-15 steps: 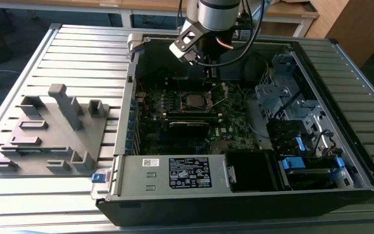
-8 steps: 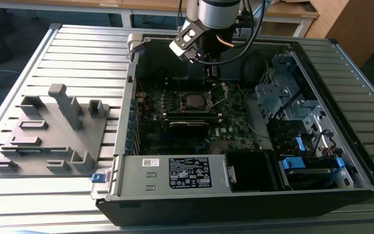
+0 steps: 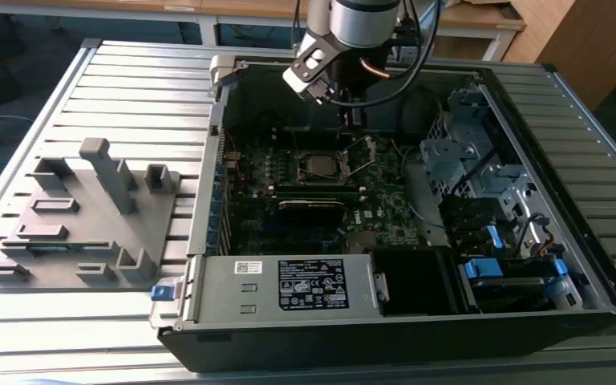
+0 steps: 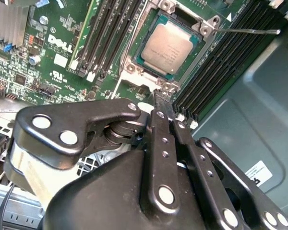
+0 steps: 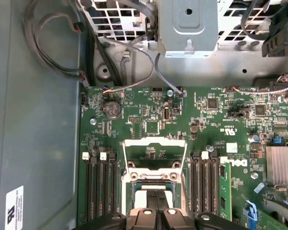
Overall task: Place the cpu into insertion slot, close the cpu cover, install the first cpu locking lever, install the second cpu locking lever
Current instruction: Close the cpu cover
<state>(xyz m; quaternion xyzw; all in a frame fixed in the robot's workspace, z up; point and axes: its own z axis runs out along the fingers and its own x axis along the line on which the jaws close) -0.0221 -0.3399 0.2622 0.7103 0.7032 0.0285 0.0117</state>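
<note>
Black open-sided computer case (image 3: 394, 341) lies on the slatted metal table (image 3: 126, 80). Inside it I see a dark green circuit board (image 5: 206, 115), silver metal drive cages (image 3: 458, 152) and grey cables (image 5: 53, 48).

The insertion slot (image 4: 196, 53), a small square socket with a silvery rim, sits on that board just ahead of my fingertips. The cpu (image 4: 168, 48), a flat square chip with a dull silver-grey top, is seated in the slot, flat and square to the rim.

The cpu cover (image 5: 153, 141), a thin silvery frame with a big square cut-out, stands open. It is hinged on the slot edge nearest the fingers, and the board shows through the cut-out in the first wrist view.

One thin silvery wire locking lever (image 4: 245, 31) is unlatched. It sticks out from the slot's far corner, across the memory slots.

Long black memory slots (image 5: 98, 187) run on both sides of the fingers. A green memory stick (image 5: 224, 189) stands in one of them.

Gripper (image 4: 162, 98): black fingers pinched together, nothing between them. The tips hang just short of the slot's near edge, above the board. I can't tell if they touch it. They are clear of the cpu.

In the exterior view the arm comes down into the case from its far side, wrist nearly upright, fingers pointing down at the board just behind the slot.

A grey moulded fixture (image 3: 83, 216) rests on the table outside the case, well apart from the fingers.
</note>
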